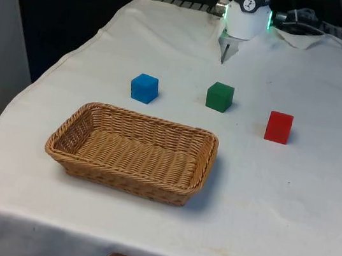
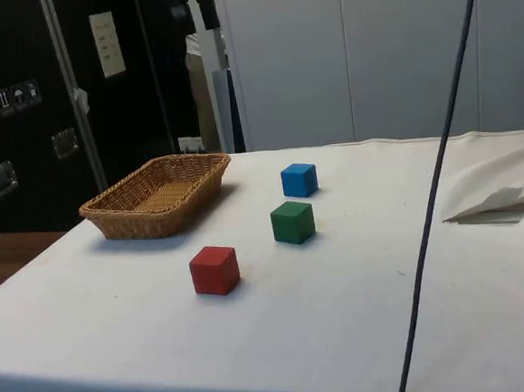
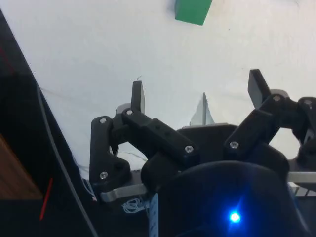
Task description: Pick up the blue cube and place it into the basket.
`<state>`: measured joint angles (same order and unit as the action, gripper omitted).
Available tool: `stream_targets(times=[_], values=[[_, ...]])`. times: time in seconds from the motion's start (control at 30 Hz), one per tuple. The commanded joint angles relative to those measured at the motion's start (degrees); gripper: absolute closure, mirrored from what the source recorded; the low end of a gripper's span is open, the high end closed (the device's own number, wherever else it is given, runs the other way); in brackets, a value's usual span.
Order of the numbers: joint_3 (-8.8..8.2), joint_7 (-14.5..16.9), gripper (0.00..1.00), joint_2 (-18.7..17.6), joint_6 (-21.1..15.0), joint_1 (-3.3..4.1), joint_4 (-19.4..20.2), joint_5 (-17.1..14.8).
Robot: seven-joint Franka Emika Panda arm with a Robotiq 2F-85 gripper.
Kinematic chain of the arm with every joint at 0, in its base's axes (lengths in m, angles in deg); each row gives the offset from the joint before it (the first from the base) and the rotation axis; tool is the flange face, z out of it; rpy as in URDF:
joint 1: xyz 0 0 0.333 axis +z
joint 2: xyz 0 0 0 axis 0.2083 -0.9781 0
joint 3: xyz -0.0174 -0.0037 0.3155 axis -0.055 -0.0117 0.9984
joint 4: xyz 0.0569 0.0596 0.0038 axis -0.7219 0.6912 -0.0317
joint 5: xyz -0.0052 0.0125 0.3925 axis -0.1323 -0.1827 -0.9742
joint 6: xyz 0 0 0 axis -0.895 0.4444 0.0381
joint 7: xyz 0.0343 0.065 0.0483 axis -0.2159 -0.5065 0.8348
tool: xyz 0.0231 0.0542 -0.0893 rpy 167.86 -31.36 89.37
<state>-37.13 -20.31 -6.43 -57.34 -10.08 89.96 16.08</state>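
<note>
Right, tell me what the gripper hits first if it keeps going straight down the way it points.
Most likely just the white cloth: the gripper has its jaws open over bare cloth. The green cube lies ahead of it and off that line.

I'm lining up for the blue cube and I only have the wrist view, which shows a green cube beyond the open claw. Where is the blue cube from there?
Observer: The blue cube sits to the front view's left of the green cube, apart from it.
Operator: And where's the basket?
Observer: The wicker basket stands nearer the front camera than the blue cube, not touching it.
Operator: Anything else out there?
Observer: A red cube stands to the front view's right of the green cube, with a gap between them.
</note>
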Motion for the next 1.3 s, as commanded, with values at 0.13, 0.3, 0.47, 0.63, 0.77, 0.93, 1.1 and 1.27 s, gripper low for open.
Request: stream_targets(times=[0.13, 0.3, 0.47, 0.63, 0.77, 0.93, 1.1, 1.27], values=[[-1.03, 1.8, 0.00, 1.4, -0.5, -0.40, 1.8, -0.5], [-1.83, 3.0, 0.00, 2.7, -0.7, -0.52, 3.3, -0.7], [-2.75, 4.2, 0.00, 4.9, -1.2, -0.52, 5.9, -0.7], [-3.27, 4.4, 0.00, 6.6, -2.2, -0.52, 8.3, -0.5], [-3.67, 4.1, 0.00, 7.8, -3.6, -0.52, 10.5, 0.1], [-3.95, 3.7, 0.00, 8.4, -5.0, -0.57, 12.0, 0.9], [-4.35, 2.3, 0.00, 8.7, -7.1, -0.57, 13.8, 2.5], [-4.58, 1.3, 0.00, 8.6, -8.5, -0.63, 14.6, 3.6]])
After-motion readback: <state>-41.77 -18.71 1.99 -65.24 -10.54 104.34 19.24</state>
